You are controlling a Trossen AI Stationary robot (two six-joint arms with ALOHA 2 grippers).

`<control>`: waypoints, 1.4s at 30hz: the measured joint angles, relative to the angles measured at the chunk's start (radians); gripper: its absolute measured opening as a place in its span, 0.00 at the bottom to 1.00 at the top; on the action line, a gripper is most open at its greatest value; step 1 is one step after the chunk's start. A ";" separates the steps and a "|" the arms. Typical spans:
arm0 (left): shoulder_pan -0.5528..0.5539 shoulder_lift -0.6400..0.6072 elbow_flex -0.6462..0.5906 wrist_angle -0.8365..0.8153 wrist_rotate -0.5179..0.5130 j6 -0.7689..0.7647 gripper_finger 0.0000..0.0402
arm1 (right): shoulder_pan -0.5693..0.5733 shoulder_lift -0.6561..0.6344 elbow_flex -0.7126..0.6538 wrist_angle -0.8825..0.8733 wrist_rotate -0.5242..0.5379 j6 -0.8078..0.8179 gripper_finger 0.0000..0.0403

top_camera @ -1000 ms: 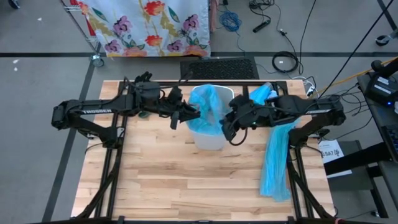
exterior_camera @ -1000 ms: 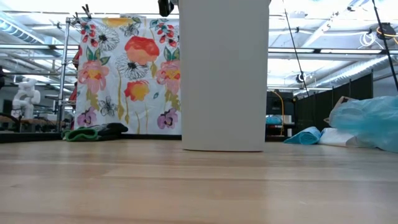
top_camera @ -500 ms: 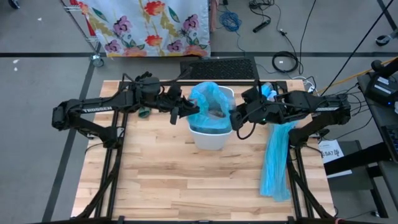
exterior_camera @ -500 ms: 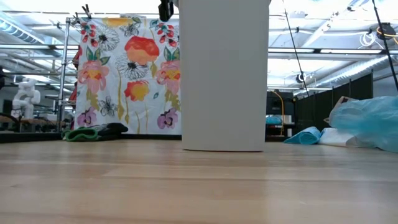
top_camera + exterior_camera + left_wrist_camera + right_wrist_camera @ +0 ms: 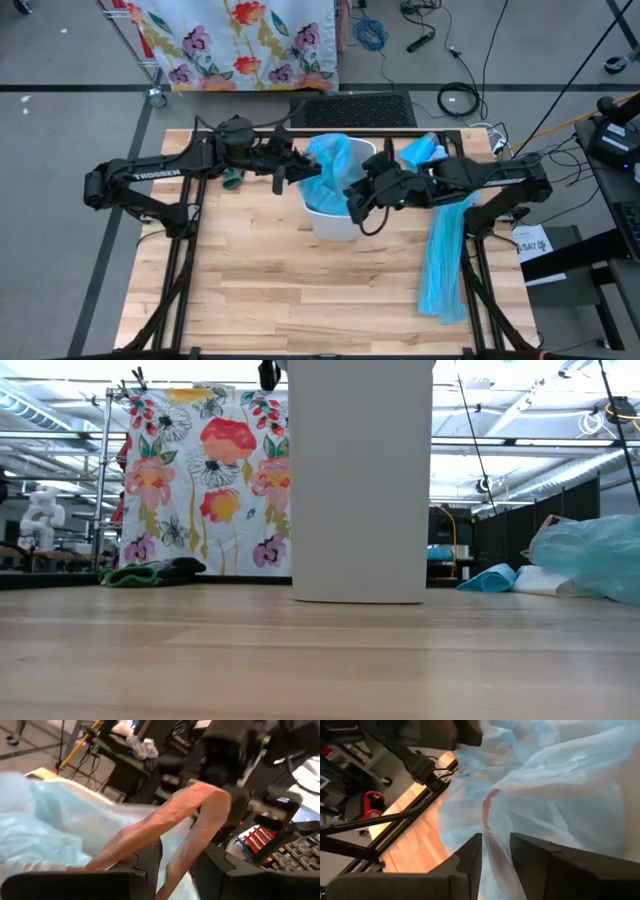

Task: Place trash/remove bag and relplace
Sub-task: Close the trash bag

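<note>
This looks like a robot lab in a big open hall. A wooden table (image 5: 300,280) sits on a grey floor with loose cables (image 5: 458,98). Behind it hangs a flowered cloth (image 5: 205,480) on a metal rack. Bright ceiling lights (image 5: 520,460) run overhead.

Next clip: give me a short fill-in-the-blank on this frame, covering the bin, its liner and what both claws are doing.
1. The white bin is lined with a light-____ plastic bag.
2. The left claw and the right claw each pinch the ____ at the bin's top.
3. A second blue plastic strip lies flat on the table beside the ____ arm.

Missing words: blue; bag; right
</note>
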 joint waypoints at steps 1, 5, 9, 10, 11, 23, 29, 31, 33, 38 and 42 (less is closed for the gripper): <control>0.000 0.000 0.000 0.008 0.007 0.000 0.25 | 0.001 0.008 0.000 0.010 -0.001 0.000 0.23; -0.004 0.000 0.000 0.013 0.012 0.000 0.25 | 0.001 0.027 0.000 0.039 -0.002 0.001 0.23; -0.016 0.000 0.000 0.009 0.012 0.000 0.25 | 0.001 0.030 0.000 0.068 0.006 0.029 0.23; -0.019 0.000 0.000 0.008 0.012 0.000 0.25 | 0.001 0.030 0.000 0.074 0.005 0.034 0.23; -0.021 0.000 0.000 0.005 0.012 0.000 0.25 | 0.001 0.031 0.000 0.080 0.005 0.035 0.23; -0.026 0.000 0.000 -0.097 0.013 0.000 0.25 | -0.013 0.031 0.000 0.045 0.110 0.118 0.23; -0.026 0.000 0.000 -0.097 0.013 0.049 0.25 | -0.013 0.030 0.000 0.018 0.102 0.175 0.23; -0.026 0.000 0.000 -0.097 0.013 0.049 0.25 | -0.013 0.030 0.000 -0.004 0.031 0.187 0.23; -0.026 0.000 0.000 -0.097 0.012 0.050 0.25 | -0.012 0.031 0.000 -0.030 -0.004 0.203 0.23; -0.026 0.000 0.000 -0.092 0.009 0.050 0.25 | -0.006 0.030 0.000 -0.064 0.019 0.190 0.23; -0.026 0.000 0.000 -0.092 0.008 0.049 0.25 | -0.006 0.030 0.000 -0.062 0.010 0.138 0.23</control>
